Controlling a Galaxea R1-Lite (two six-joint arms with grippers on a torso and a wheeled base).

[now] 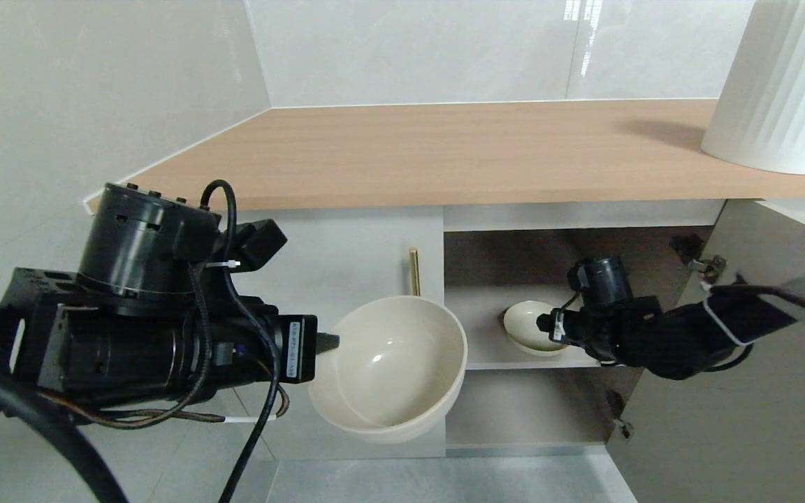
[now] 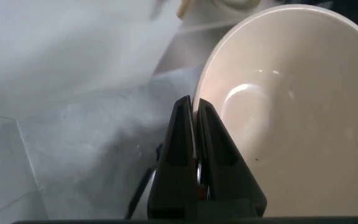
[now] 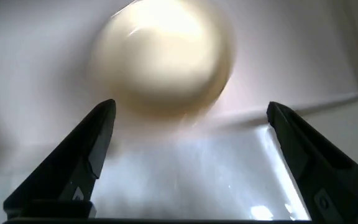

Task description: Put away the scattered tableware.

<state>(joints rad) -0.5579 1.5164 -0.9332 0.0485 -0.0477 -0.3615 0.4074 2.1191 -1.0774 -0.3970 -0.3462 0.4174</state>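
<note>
1. Large cream bowl (image 1: 388,370): held off the ground in front of the closed cabinet door (image 1: 367,251), tilted, with its opening facing up and towards the head camera. It sits just below the door's brass handle (image 1: 414,271).
2. Left gripper (image 1: 332,342): jaws together, pinching the large bowl's near rim. In the left wrist view, the gripper (image 2: 194,102) has one finger inside the rim and one outside.
3. Small cream bowl (image 1: 532,327): resting on the shelf (image 1: 486,356) inside the open cabinet compartment, towards the shelf's front edge. It is upright, and its inside shows in the head view. Blurred in the right wrist view (image 3: 166,56).
4. Right gripper (image 1: 557,328): inside the compartment at shelf height, just beside the small bowl. In the right wrist view, the gripper (image 3: 190,107) has its jaws wide apart. The bowl lies just beyond the fingertips (image 3: 98,143), not gripped.
5. Open cabinet door (image 1: 724,391): swung out on the right, with the right arm passing in front of it.
6. Wooden countertop (image 1: 479,150): runs above the cabinet. A white ribbed vessel (image 1: 787,84) stands at its right end.
7. Pale tiled wall (image 1: 409,49) behind.
</note>
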